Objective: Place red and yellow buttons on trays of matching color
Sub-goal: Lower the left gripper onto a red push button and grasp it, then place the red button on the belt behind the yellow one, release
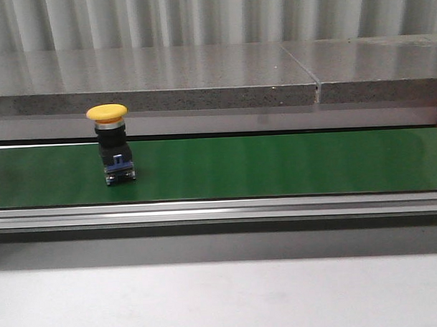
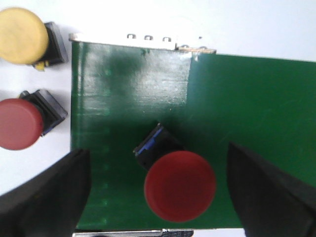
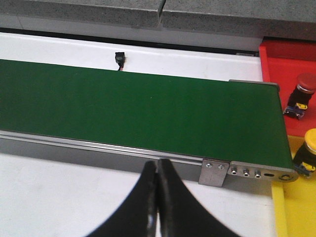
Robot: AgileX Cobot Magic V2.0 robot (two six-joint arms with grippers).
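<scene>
A red button (image 2: 180, 185) stands on the green belt (image 2: 237, 108) near its end, seen from above in the left wrist view. My left gripper (image 2: 158, 195) is open, one finger on each side of that button and neither touching it. A yellow button (image 1: 107, 113) stands upright on the belt (image 1: 276, 165) at the left of the front view. My right gripper (image 3: 158, 170) is shut and empty over the white table, just before the belt's front rail. The red tray (image 3: 281, 61) holds a red button (image 3: 302, 89). The yellow tray (image 3: 291, 212) holds a yellow button (image 3: 308, 148).
Past the belt's end, a yellow button (image 2: 22, 35) and a red button (image 2: 19, 123) lie on a white surface. A grey stone ledge (image 1: 201, 85) runs behind the belt. An aluminium rail (image 1: 220, 210) borders the belt's front. A small black connector (image 3: 119, 59) lies behind the belt.
</scene>
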